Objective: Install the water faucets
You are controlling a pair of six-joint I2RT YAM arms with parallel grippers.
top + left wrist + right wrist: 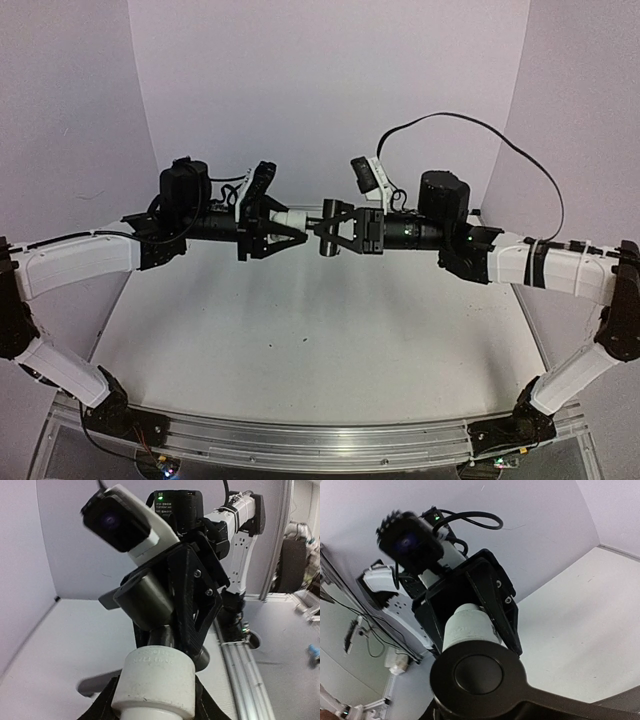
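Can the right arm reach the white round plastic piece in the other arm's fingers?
Probably yes. The white round plastic piece sits right in front of the right gripper, with only the part in its jaws between. But that gripper is shut on a black round-ended part, so it couldn't grab it.

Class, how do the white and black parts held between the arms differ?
The white fitting is a plain cylinder; the black faucet piece has a round cap and lever. The left gripper holds the former, the right gripper the latter. Both are aloft, end to end.
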